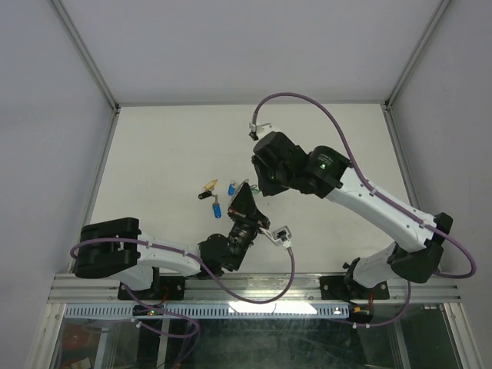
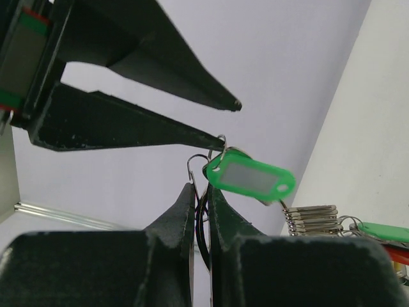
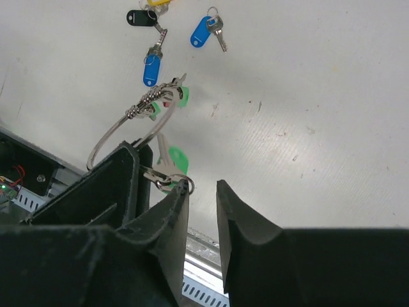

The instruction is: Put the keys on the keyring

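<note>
Since the left fingers [image 2: 182, 217] are pinched shut on the keyring [image 3: 102, 137], held up over the table [image 3: 307, 96], the green key [image 2: 249, 179] hangs just beside them, right at one tip of the half-open, empty right fingers [image 3: 249, 217], so right's closer.

we show the left arm [image 1: 154, 257] lying low from its base and reaching toward the middle, its wrist turned upward. the left gripper [image 2: 199, 189] has its jaws pressed together, with only a hairline slit between them. the right arm [image 1: 369, 201] arches in from the right, elbow raised and wrist tipped down. the right gripper [image 3: 203, 192] stands with jaws parted, its tips near the left pair.
</note>
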